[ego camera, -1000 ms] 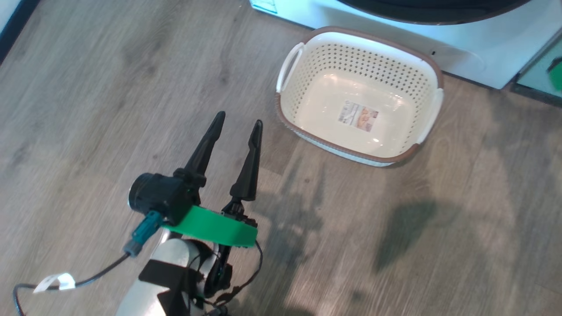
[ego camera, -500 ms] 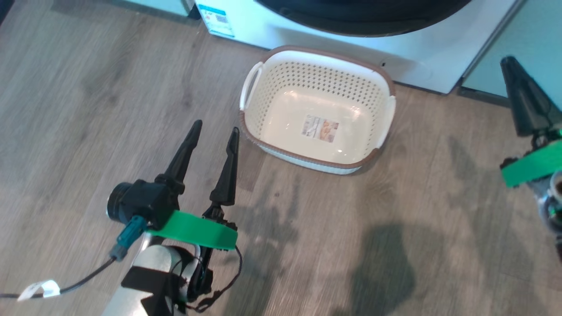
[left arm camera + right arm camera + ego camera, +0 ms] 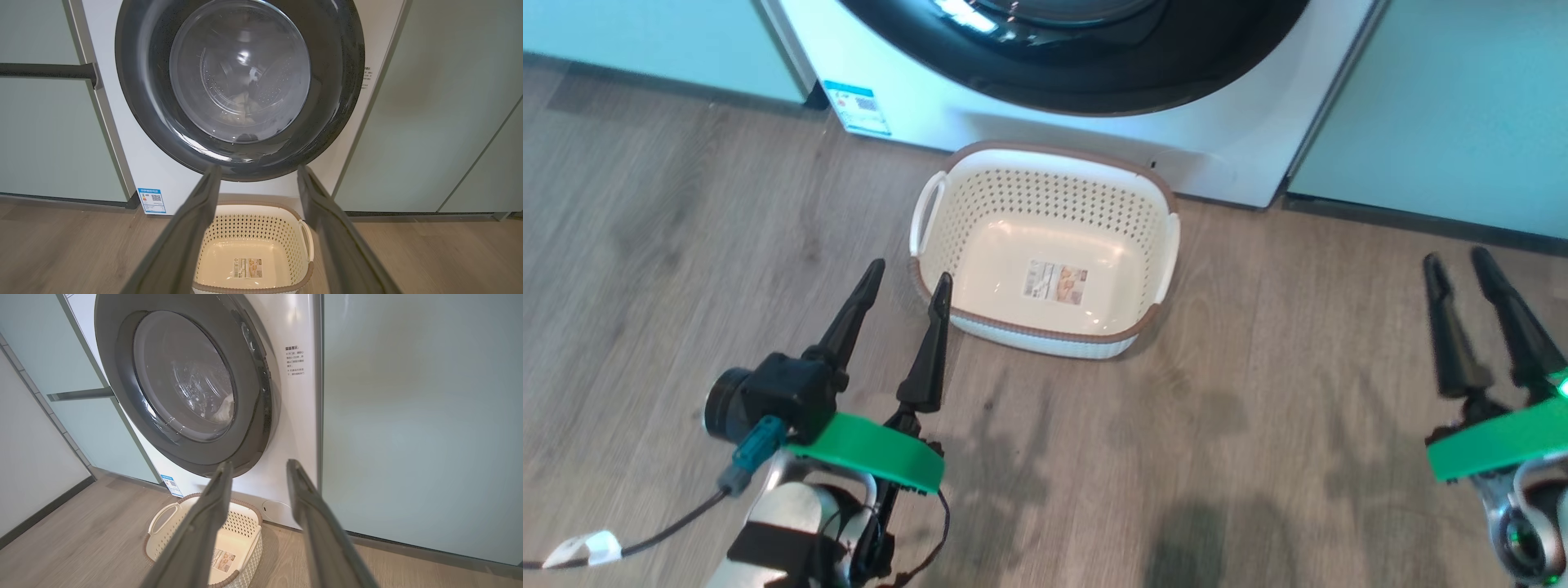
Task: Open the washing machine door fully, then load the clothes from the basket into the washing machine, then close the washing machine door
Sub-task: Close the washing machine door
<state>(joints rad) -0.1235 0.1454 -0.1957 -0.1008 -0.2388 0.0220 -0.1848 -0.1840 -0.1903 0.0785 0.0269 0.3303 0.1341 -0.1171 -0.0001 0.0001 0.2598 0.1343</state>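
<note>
Swung up and round since a second ago, so takes in more of the big white front-loading washing machine (image 3: 1013,122) along the top of the head view, and sets the small brown-rimmed white perforated plastic basket (image 3: 1045,149) nearer the middle; a shift of the camera, not of the basket. Brings in the right pincer (image 3: 1455,256) at the lower right, long dark fingers parted by a narrow gap, where half a second ago showed them pressed together as one point. Grasps nothing; repeats that released gap in the right wrist view.

Finds the left pincer (image 3: 912,271) at the lower left, spread wide and empty, one fingertip lying just beside the basket's near left corner in the head view; cannot tell whether touching. Hangs over the grey-brown wood plank floor (image 3: 1258,408).

Shows the basket standing on that floor just in front of the machine, with a rectangular label sticker (image 3: 1055,282) on its bottom. Has the large round washing machine door (image 3: 241,77), glossy black rim and domed clear glass, lying flat against the machine's front. Catches pale garments (image 3: 243,110) dimly through the glass, low in the steel drum. Places a small blue label sticker (image 3: 854,106) at the machine's lower left corner and flat pale-green cabinet doors (image 3: 1445,98) to either side.
</note>
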